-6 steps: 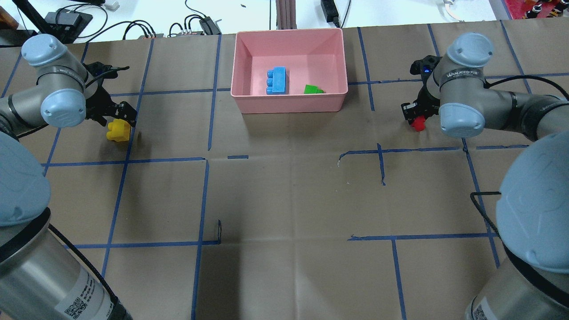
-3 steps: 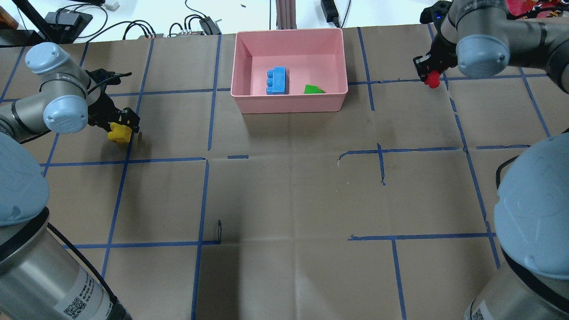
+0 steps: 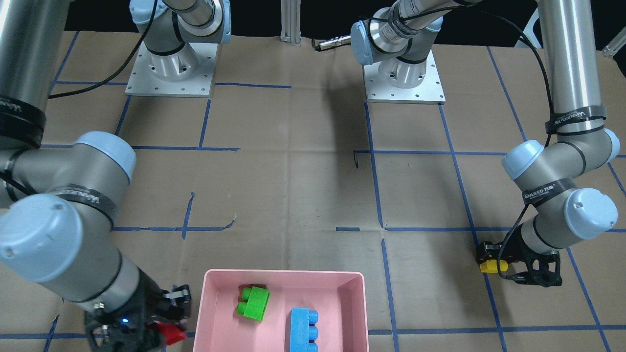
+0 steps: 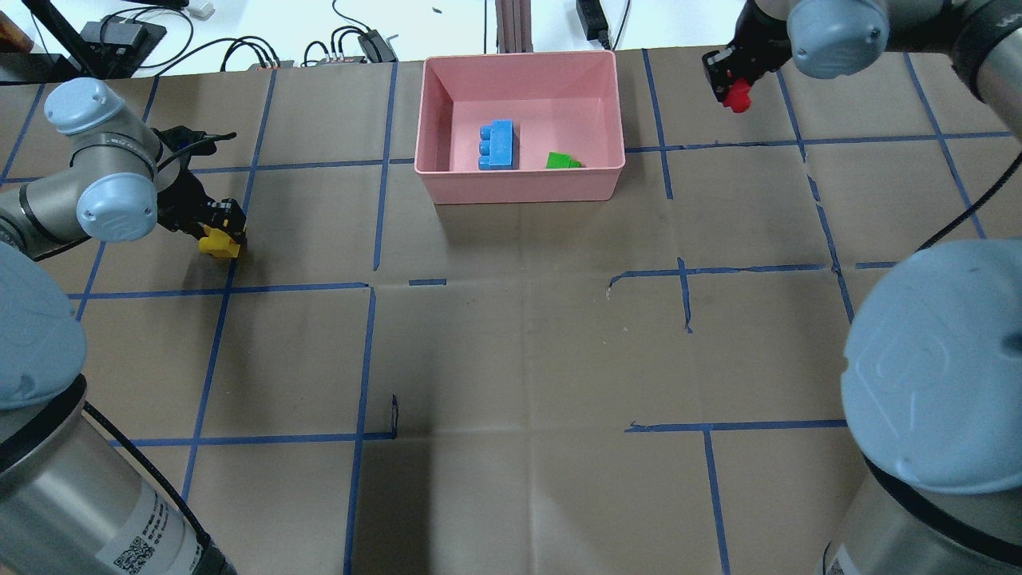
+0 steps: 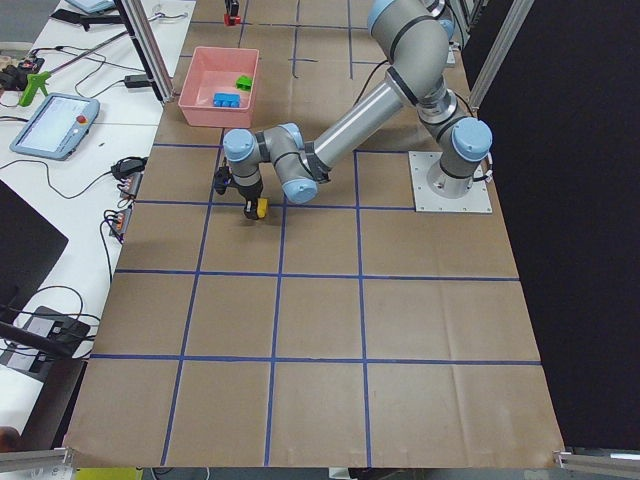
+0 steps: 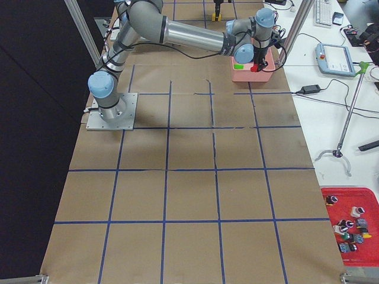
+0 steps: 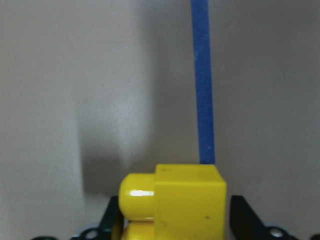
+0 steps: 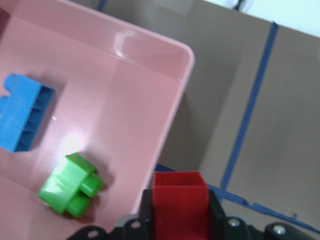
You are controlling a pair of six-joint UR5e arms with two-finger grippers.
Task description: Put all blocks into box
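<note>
The pink box (image 4: 519, 185) stands at the table's far middle; it also shows in the front view (image 3: 205, 313) and the right wrist view (image 8: 170, 100). The light-blue brick (image 4: 497, 144) and the green brick (image 4: 562, 160) lie inside it. My right gripper (image 4: 735, 86) is shut on the red brick (image 4: 737, 93), held in the air to the right of the box; the red brick fills the jaws in the right wrist view (image 8: 180, 202). My left gripper (image 4: 219, 231) is shut on the yellow brick (image 4: 218, 243) at the table's left, seen close in the left wrist view (image 7: 175, 200).
Blue tape lines (image 4: 375, 160) grid the brown paper table. Cables and power units (image 4: 351, 44) lie on the white bench behind the box. A metal post (image 4: 511, 24) rises just behind the box's far rim.
My right gripper has carried the red brick up and toward the box's far right corner. My left gripper has closed on the yellow brick, which has shifted slightly.
</note>
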